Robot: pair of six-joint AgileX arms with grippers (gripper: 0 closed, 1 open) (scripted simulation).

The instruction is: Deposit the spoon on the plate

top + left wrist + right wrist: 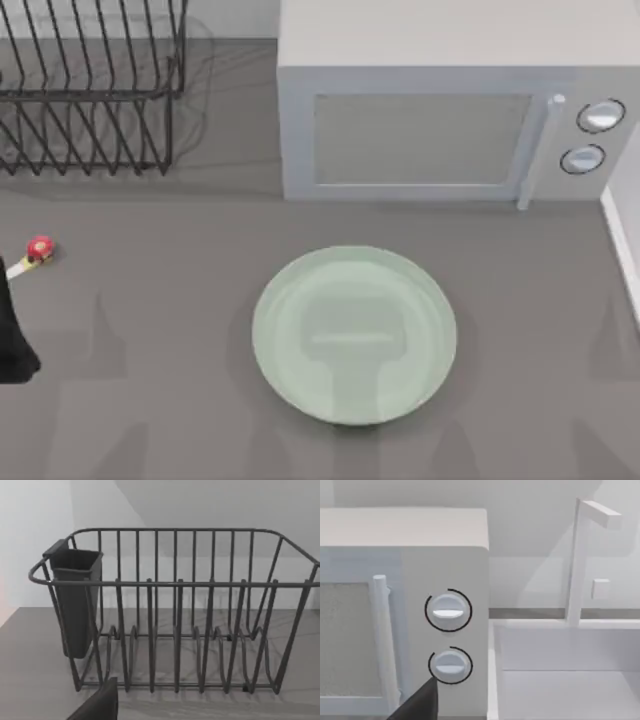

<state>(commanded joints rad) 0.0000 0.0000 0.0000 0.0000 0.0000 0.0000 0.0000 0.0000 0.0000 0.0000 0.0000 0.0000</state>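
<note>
at the far left edge of the counter [150, 400], in the top view, a dark part of the left arm [12, 335] sits just below the spoon [32, 254]. i cannot tell whether its jaws are wide, narrow or holding anything. the spoon's red-and-yellow knob and a short piece of white handle show here, the handle running down and left off the edge, so the long axis slants that way. the plate [355, 335] lies well apart to the right, near the counter's middle, with nothing on it. the left arm is clearly nearer the spoon. behind stand a dish rack [175, 610] and a microwave [440, 110]. the left wrist view faces the rack, the right wrist view the microwave's two knobs.
</note>
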